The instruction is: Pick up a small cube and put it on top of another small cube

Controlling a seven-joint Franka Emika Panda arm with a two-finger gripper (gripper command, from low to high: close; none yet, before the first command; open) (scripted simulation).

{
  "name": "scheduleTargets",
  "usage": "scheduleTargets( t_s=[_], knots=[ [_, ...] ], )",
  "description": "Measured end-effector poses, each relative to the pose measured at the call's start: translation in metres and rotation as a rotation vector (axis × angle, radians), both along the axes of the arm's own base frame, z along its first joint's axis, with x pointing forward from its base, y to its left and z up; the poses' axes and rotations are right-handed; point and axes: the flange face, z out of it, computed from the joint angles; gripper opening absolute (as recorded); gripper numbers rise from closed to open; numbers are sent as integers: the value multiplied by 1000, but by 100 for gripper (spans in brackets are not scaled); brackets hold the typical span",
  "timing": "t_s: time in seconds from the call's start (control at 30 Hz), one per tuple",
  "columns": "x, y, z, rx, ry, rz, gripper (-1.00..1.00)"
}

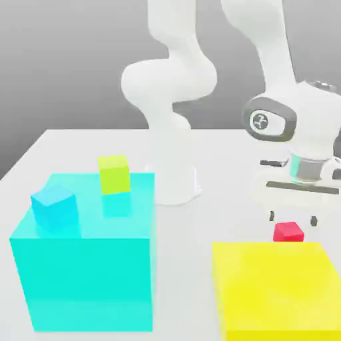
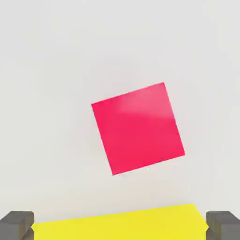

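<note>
- Jaws spread wide, nothing between them; gripper (image 1: 292, 218) hangs pointing down, just above the red cube (image 1: 288, 232).
- Red cube sits on the worktop (image 1: 220, 220), ungrasped, just behind the yellow block (image 1: 276, 286); hand view puts it under the hand, rotated off square.
- Lime-green cube (image 1: 114, 174) and light-blue cube (image 1: 54, 206) sit on top of the cyan block (image 1: 86, 266), well apart from the gripper.
- Progress: early. Nothing picked, nothing stacked. Left: descend, close, lift, carry, place on another small cube.

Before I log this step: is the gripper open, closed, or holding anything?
Gripper: open, holding nothing, poised above the red cube on the table.
</note>
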Motion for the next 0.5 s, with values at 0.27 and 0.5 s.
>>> scheduleTargets(
  t_s=[0.27,0.5],
  knots=[
    [-5,7,-12,28,-1,127,0],
    [-4,8,-38,27,-3,131,0]
  ],
)
